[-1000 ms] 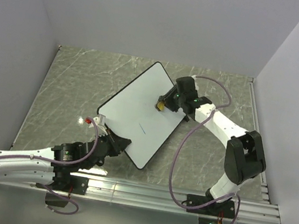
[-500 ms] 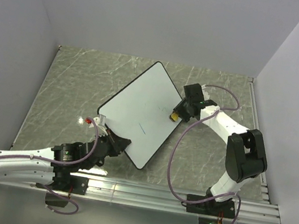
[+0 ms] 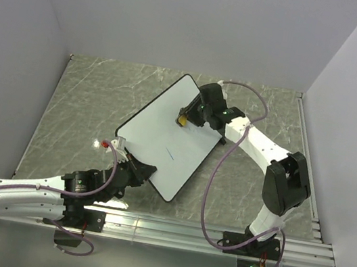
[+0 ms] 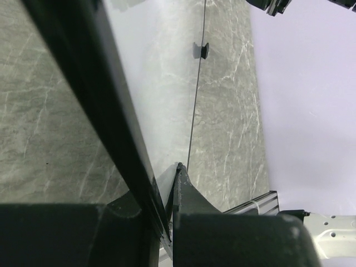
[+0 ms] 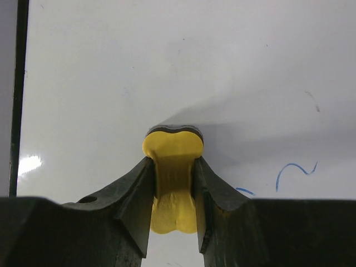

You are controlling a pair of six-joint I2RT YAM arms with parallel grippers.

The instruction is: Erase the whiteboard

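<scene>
The whiteboard [image 3: 161, 134] is held askew above the desk [image 3: 87, 104], its near edge clamped tight in the left gripper [image 3: 145, 169]. The right gripper [image 3: 184, 118] pinches a yellow eraser [image 5: 172, 147] against the board's far end.

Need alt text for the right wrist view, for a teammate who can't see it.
The right claw grips a yellow bone-shaped eraser, its far end against the whiteboard. A short blue marker squiggle sits lower right; the black rim runs down the left edge.
</scene>
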